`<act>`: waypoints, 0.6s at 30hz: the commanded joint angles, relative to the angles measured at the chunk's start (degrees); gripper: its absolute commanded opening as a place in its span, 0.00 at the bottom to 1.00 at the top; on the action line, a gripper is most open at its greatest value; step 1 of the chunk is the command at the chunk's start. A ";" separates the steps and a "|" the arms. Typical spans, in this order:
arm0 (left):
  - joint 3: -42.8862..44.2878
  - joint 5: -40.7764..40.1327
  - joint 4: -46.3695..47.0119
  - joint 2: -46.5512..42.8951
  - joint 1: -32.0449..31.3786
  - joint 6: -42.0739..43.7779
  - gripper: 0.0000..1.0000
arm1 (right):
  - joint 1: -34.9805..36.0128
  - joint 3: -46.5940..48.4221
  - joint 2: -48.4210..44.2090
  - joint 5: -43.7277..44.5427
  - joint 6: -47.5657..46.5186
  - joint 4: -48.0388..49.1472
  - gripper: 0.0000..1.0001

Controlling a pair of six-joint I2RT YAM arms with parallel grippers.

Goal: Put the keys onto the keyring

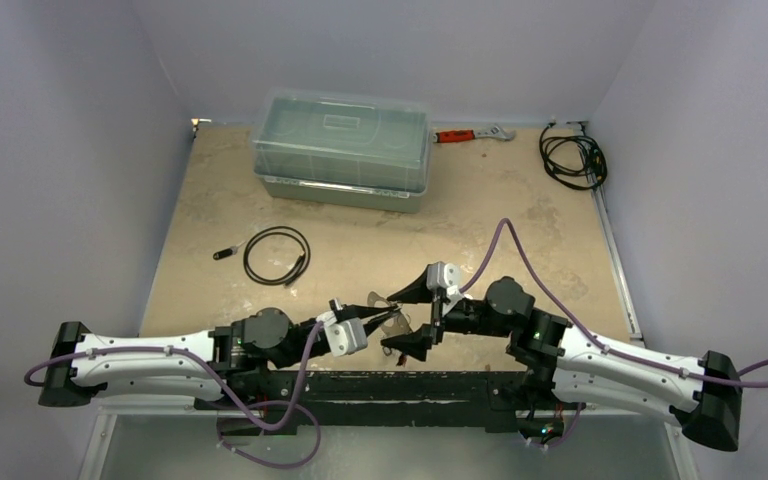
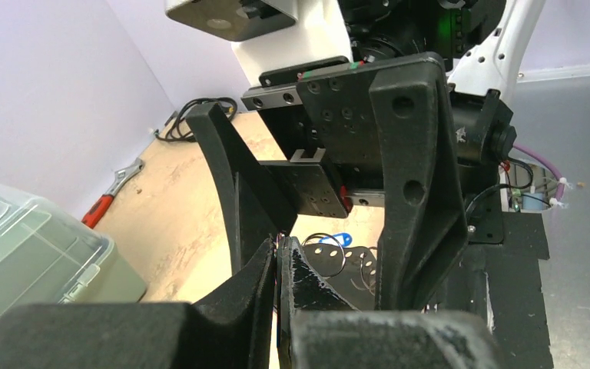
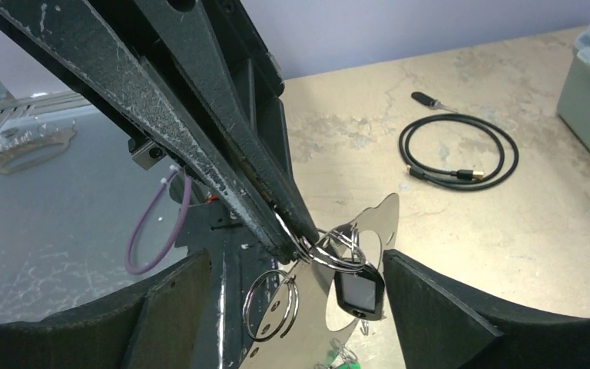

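Your left hand [image 3: 296, 234] is clenched on the keyring [image 3: 372, 231], pinching its rim where thin wire rings [image 3: 269, 307] hang. The keyring sits lifted over the near edge of the surface [image 1: 520, 250], high up and beyond the black base rail [image 1: 390, 385]. Your right hand [image 1: 392, 320] is released, its jaws standing wide on either side of the keyring and touching nothing that I can see.

A black fob [image 3: 357, 288] dangles against the plate. A blue key tag [image 2: 339, 238] and a green key tag [image 3: 340, 358] show just below it; whether those keys are fully threaded I cannot tell.

The step in hand looks like threading, so hold the left grip steady and let the right do the fine work. Close it on one wire ring only, not on the plate.

There is plenty of room beneath the keyring — the surface is well below. Beyond the keyring the surface opens out. A black cable loop [image 1: 277, 256] lies farther out to the left, and a lidded plastic box [image 1: 345, 150] and an orange-handled wrench [image 1: 470, 134] are well apart at the far wall.
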 commanded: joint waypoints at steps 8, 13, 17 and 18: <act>4.16 -2.11 5.08 1.52 -0.19 -3.67 0.00 | 0.61 2.04 -1.75 6.29 -3.03 1.04 0.71; 4.30 -2.53 5.07 1.46 -0.20 -4.21 0.00 | 0.61 2.69 -2.38 9.61 -3.93 0.11 0.62; 4.42 -3.08 5.15 1.20 -0.19 -4.73 0.00 | 0.61 3.00 -1.34 8.76 -4.43 -0.12 0.49; 4.51 -3.17 5.08 1.13 -0.19 -4.87 0.00 | 0.61 3.11 -0.95 8.53 -4.48 0.03 0.45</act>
